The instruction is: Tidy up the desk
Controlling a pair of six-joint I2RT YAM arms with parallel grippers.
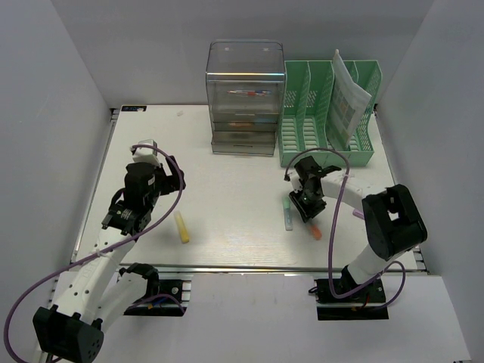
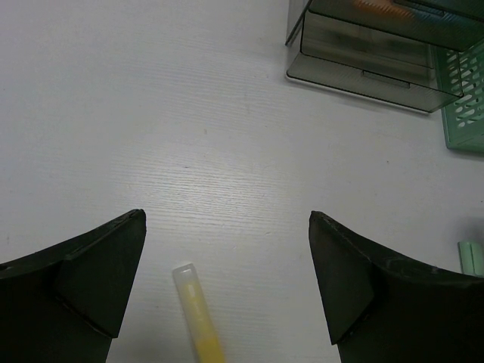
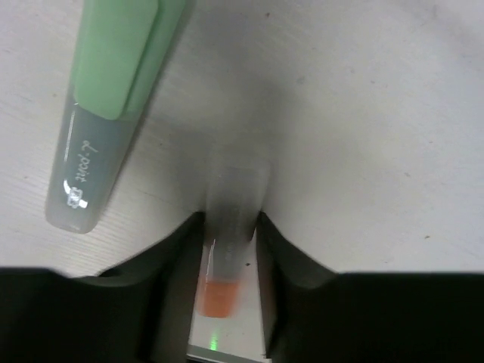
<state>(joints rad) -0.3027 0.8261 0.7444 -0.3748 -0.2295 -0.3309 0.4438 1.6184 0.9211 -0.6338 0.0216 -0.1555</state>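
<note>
Off-white desk (image 1: 242, 189) fills the middle of the top view, with a clear drawer unit (image 1: 243, 98) and a green rack (image 1: 327, 113) side by side at its far edge. Right gripper (image 3: 229, 224) sits low over the right half of the desk, its fingers clamped on an orange pen (image 3: 219, 296) with a clear cap, and a green pen (image 3: 113, 98) lies on the surface just to the left. Left gripper (image 2: 227, 227) hangs over the near left part with its fingers wide apart, and a yellow pen (image 2: 198, 318) lies flat on the desk just to its right, untouched.
</note>
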